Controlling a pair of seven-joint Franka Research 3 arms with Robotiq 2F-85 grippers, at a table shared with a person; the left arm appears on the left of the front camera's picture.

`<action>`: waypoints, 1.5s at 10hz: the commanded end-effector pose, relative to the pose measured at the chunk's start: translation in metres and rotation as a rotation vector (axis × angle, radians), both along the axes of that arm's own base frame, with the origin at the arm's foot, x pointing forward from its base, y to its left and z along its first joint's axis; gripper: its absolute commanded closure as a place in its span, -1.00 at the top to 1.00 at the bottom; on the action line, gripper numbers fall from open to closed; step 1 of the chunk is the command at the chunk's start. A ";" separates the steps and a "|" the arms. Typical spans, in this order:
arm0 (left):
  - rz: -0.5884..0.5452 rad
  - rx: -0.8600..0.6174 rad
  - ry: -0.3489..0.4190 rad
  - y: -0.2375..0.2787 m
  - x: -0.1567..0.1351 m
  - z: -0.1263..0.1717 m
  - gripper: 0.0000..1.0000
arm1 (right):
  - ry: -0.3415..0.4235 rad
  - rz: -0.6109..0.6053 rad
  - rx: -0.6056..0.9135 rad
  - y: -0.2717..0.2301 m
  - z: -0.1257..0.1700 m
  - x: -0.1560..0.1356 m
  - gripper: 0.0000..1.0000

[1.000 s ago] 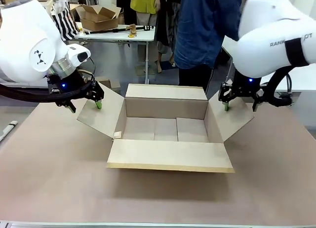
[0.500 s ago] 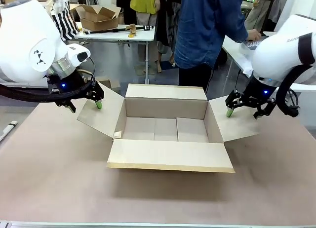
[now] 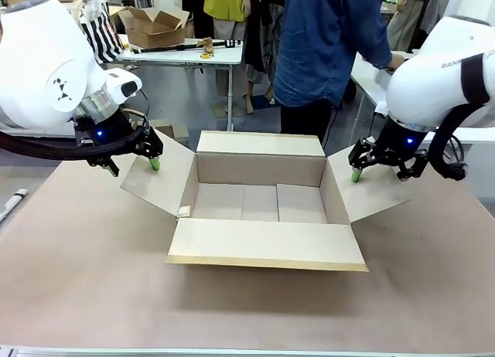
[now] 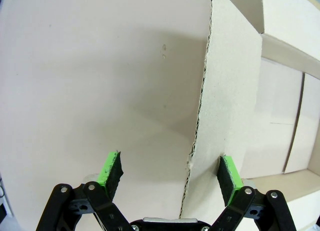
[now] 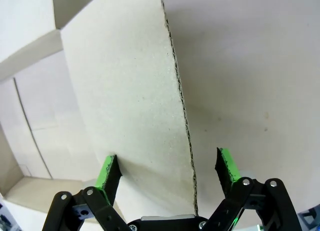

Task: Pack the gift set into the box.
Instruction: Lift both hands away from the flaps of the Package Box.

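1. The box (image 3: 261,202) stands in the middle of the table (image 3: 77,280), with its opening upward and all four flaps folded outward.
2. The near flap (image 3: 267,243) lies almost flat toward the robot's side. The far flap (image 3: 261,144) leans toward the person (image 3: 325,40), who stands at the far side in a blue shirt.
3. Inside the box, bare cardboard panels of the bottom are visible.
4. The left flap (image 3: 158,183) slopes up and outward to the left. The left gripper (image 3: 135,165) is at its far upper edge.
5. In the left wrist view, the left gripper (image 4: 170,173) has its jaws spread wide, and the torn edge of the left flap (image 4: 225,91) passes between the two green pads (image 4: 111,171). One pad is on the table side and the other on the inner side of the flap. The jaws are released and do not squeeze the cardboard; I cannot tell if the inner pad touches it.
6. The right flap (image 3: 371,188) slopes outward to the right. The right gripper (image 3: 379,171) is at its far upper edge.
7. In the right wrist view, the right gripper (image 5: 167,171) is also spread wide. The corrugated edge of the right flap (image 5: 125,91) runs between its pads (image 5: 227,168), nearer to the outer pad. These jaws are released as well and grasp nothing.
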State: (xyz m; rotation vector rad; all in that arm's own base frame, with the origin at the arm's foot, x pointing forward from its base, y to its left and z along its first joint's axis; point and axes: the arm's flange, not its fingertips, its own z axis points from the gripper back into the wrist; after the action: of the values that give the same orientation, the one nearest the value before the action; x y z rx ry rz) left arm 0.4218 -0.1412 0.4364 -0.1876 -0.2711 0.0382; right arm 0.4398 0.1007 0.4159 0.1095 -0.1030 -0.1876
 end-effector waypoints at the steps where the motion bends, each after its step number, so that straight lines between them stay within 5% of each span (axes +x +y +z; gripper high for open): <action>1: 0.015 0.014 0.004 0.000 0.000 0.002 1.00 | 0.004 -0.018 -0.025 -0.001 0.005 0.002 1.00; 15: 0.015 0.014 0.004 0.000 0.000 0.002 1.00 | 0.004 -0.018 -0.025 -0.001 0.005 0.002 1.00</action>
State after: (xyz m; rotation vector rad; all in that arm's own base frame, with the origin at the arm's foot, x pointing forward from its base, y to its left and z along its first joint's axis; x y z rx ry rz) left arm 0.4218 -0.1412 0.4364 -0.1876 -0.2711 0.0383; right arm 0.4401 0.0990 0.4158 0.1089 -0.1020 -0.1913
